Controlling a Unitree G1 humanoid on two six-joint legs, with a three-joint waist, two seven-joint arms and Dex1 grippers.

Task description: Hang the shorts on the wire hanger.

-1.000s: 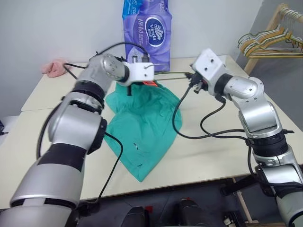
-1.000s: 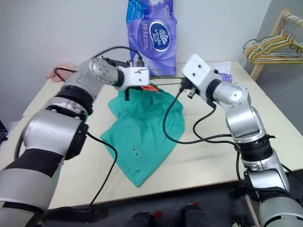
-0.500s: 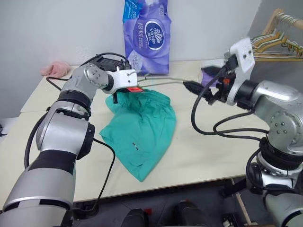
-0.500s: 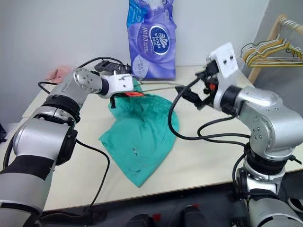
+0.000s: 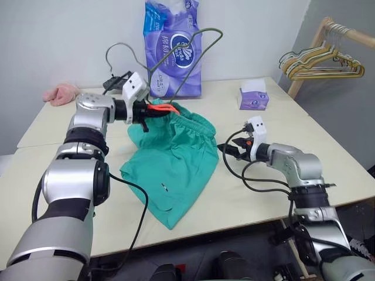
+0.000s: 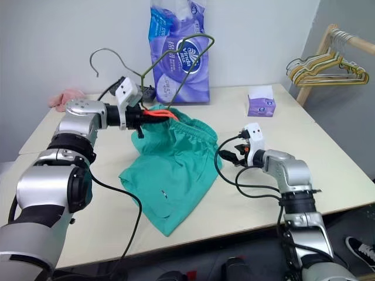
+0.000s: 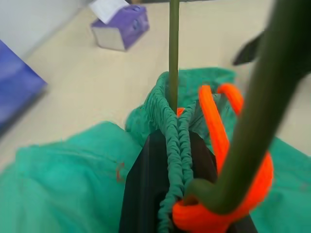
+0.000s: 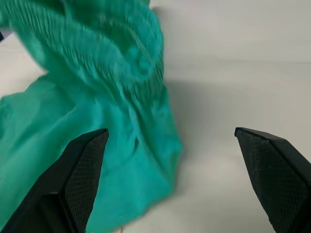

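Observation:
The teal shorts (image 5: 176,158) lie on the table (image 5: 281,126), their waistband lifted at the back left. My left gripper (image 5: 145,112) is shut on the gathered waistband, together with the wire hanger (image 6: 205,36) and the orange drawstring (image 7: 214,121). The left wrist view shows the black fingers (image 7: 150,184) pinching the waistband beside the wire (image 7: 257,102). The hanger stands upright above the gripper, hook to the left. My right gripper (image 5: 229,151) hovers low by the shorts' right edge, open, with nothing between its fingers (image 8: 77,170).
A purple tissue pack (image 5: 173,47) stands at the back behind the hanger. A small purple tissue box (image 5: 254,96) sits at the back right. A pink cloth (image 5: 58,92) lies at the far left. A bunch of hangers (image 5: 319,58) hangs on a wooden rack off the right.
My right gripper has let go of the hanger, opened wide and dropped beside the shorts. My left wrist has rolled, swinging the hanger from level to upright. The camera has shifted.

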